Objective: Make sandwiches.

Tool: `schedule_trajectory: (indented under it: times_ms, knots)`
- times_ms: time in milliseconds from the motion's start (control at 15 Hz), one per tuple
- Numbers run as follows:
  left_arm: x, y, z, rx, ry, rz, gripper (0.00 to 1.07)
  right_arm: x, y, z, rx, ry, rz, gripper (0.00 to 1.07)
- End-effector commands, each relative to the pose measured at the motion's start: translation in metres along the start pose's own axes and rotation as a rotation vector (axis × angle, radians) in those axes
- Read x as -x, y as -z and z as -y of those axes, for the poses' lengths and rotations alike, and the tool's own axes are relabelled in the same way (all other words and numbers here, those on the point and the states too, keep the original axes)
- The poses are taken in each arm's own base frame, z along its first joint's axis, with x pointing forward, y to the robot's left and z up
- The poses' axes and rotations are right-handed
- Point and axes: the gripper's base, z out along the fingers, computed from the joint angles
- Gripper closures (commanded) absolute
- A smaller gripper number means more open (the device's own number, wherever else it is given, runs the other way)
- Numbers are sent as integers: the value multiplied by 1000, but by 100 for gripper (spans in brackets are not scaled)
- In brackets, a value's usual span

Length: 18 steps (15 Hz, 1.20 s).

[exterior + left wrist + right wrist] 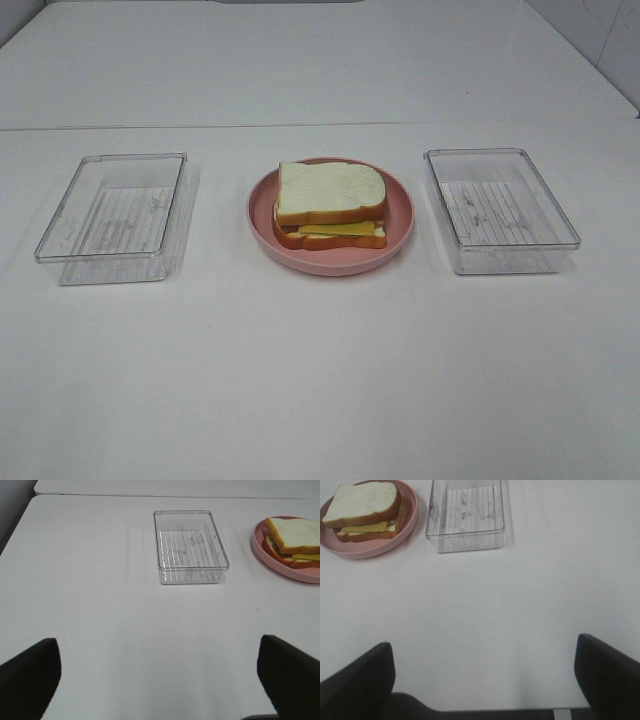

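sandwich (331, 206): stacked on pink plate (398, 228), between two empty clear trays (112, 205)
left gripper (155, 680): spread wide, nothing held
right gripper (485, 680): spread wide, nothing held
progress: judged assembled, nothing left

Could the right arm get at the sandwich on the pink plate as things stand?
Probably yes. The right gripper is open and empty, with only bare table between it and the sandwich; the clear tray sits beside that line, not across it.

The sandwich (331, 205) sits on the plate (262, 205) at the table's (320, 380) centre. One tray (113, 217) lies at nine o'clock of the plate, another tray (499, 209) at three o'clock.
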Motion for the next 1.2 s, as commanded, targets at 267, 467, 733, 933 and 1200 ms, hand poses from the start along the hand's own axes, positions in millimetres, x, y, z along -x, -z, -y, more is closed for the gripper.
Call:
schedule_trajectory:
  times_ms: [267,467,733,933,1200]
  knots:
    - [-1,2,1,-9,7,24,6,-25,10,-2,9,47,75,13]
    - [-1,2,1,-8,6,25,6,-29,12,-1,45,89,101,14]
    - [-1,2,1,-8,3,24,6,-29,10,0,48,111,106,15]
    - [-1,2,1,-8,3,24,6,-29,10,0,47,110,107,15]
    - [-1,2,1,-8,3,24,6,-29,10,0,48,108,107,15]
